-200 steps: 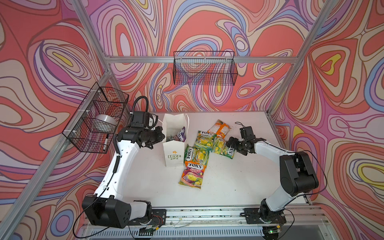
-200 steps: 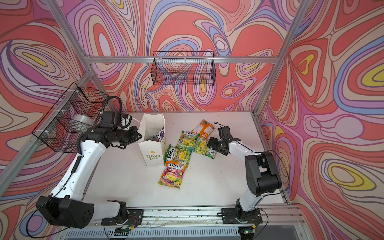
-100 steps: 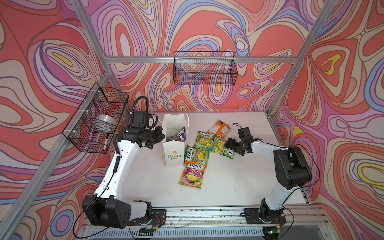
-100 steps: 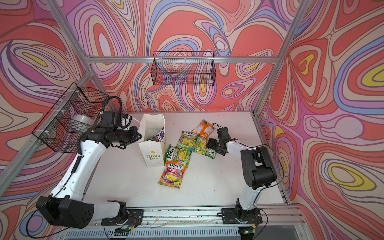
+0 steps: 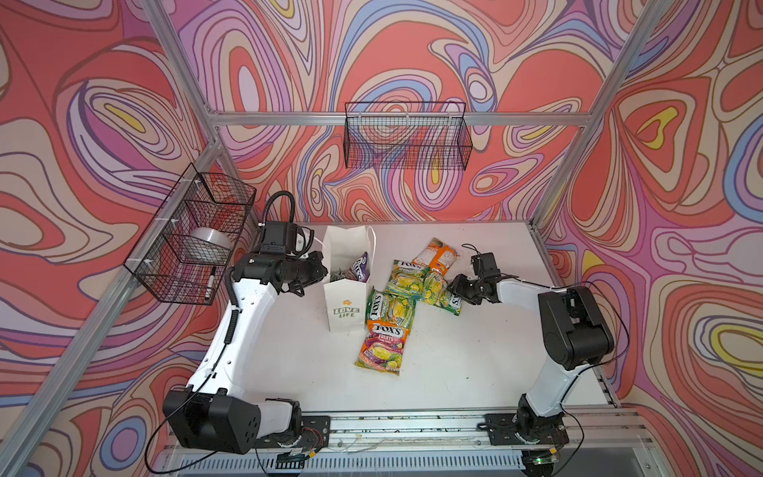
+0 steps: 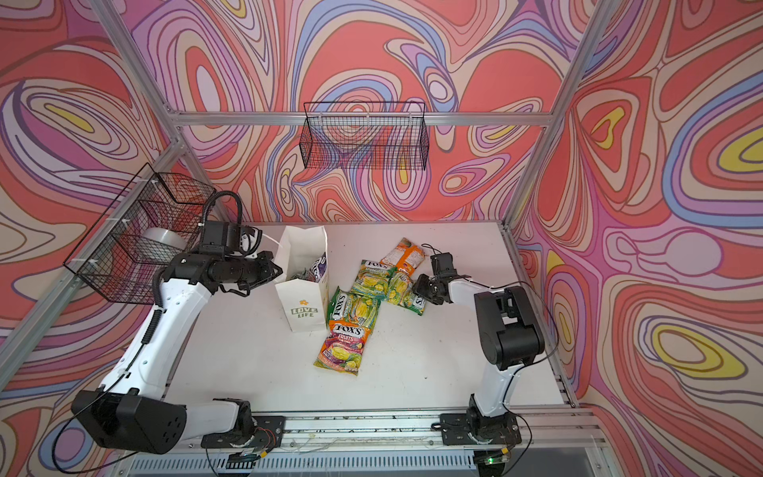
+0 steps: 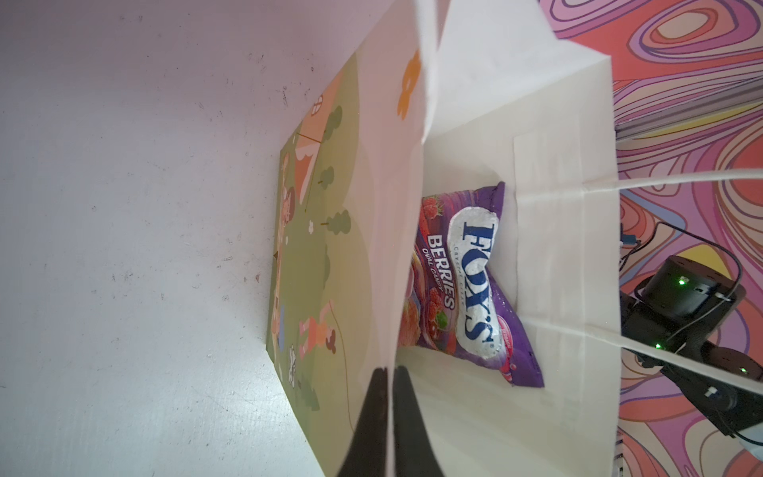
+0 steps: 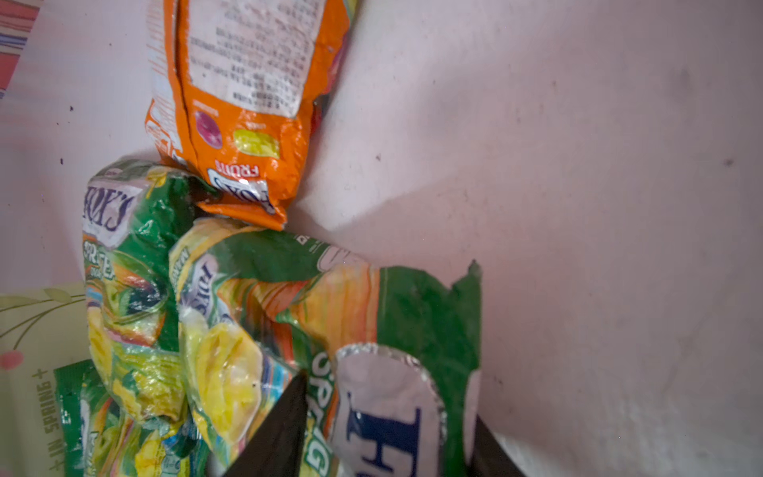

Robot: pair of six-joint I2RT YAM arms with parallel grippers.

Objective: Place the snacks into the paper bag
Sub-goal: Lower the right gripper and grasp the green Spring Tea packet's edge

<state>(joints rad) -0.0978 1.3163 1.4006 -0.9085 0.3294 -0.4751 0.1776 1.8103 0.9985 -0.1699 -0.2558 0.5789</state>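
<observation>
The white paper bag (image 5: 347, 307) (image 6: 303, 305) stands upright at centre-left, and my left gripper (image 5: 320, 270) (image 7: 388, 371) is shut on its near wall at the rim. A purple FOX'S packet (image 7: 462, 281) (image 5: 358, 266) leans inside. Several snacks lie in a heap to the bag's right: an orange one (image 5: 437, 256) (image 8: 243, 103), green-yellow ones (image 5: 406, 278) (image 5: 390, 309), and an orange-purple one (image 5: 382, 342) nearest the front. My right gripper (image 5: 454, 289) (image 8: 390, 396) sits low at the heap's right end, its jaws half open and closing around a green packet (image 5: 444, 295) (image 8: 392, 330) that rests on the table.
A black wire basket (image 5: 406, 136) hangs on the back wall. Another basket (image 5: 194, 235) on the left wall holds a silver tape roll and a marker. Metal frame posts border the white table (image 5: 475, 363).
My right gripper's jaws have closed from wide open to about half open around the green packet's end, and that arm's elbow has swung in. The left arm and the bag have not moved.
</observation>
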